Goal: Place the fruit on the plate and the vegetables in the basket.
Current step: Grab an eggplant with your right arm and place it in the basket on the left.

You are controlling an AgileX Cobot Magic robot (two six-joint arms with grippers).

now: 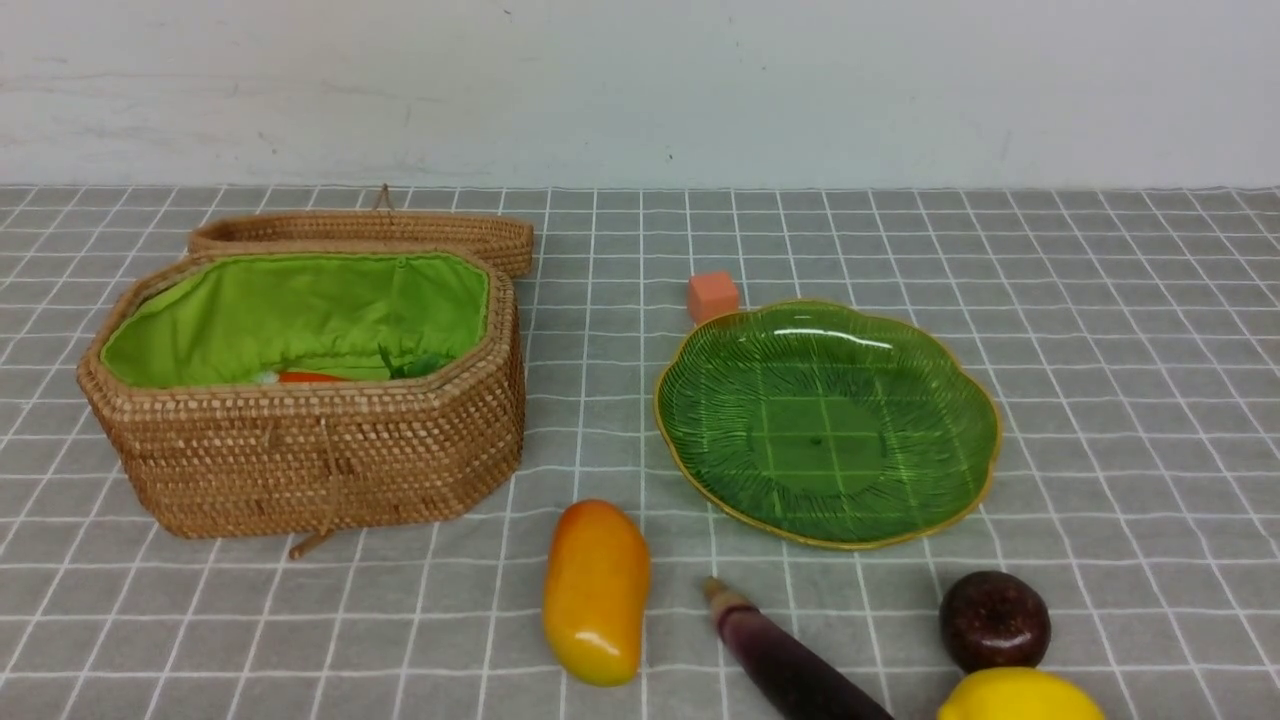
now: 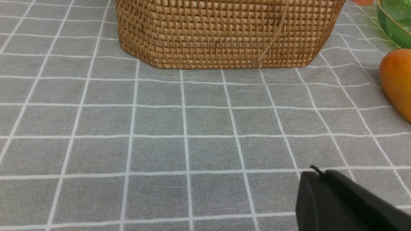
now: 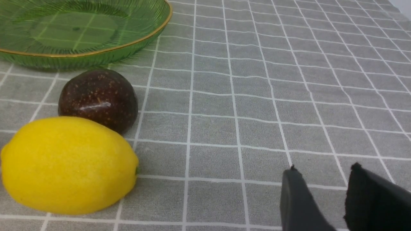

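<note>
1. Right now your right gripper (image 3: 324, 171) stands part-open with nothing between its fingers. Your left gripper (image 2: 316, 179) is closed and empty, low over the checked cloth (image 1: 1100, 350) in front of the basket (image 1: 300, 460).
2. A red-orange piece (image 1: 310, 377) and some green leaves (image 1: 415, 362) lie inside the basket. The plate (image 1: 830, 420) is bare.
3. Near the cloth's front edge lie the mango (image 1: 596, 590), the eggplant (image 1: 790, 660), the maroon fruit (image 1: 994, 620) and the lemon (image 1: 1020, 698).
4. The lemon and maroon fruit are on your right arm's side, off to one side of its fingers rather than between them. The lemon is the nearer; the maroon fruit sits just beyond it, towards the plate.
5. The lemon's long axis seems to run across the fingers' line, so you likely need to swing over and grip its short width.
6. The mango, lying front to back, is nearer your left arm. The eggplant slants from its stem near the plate towards the front edge.
</note>
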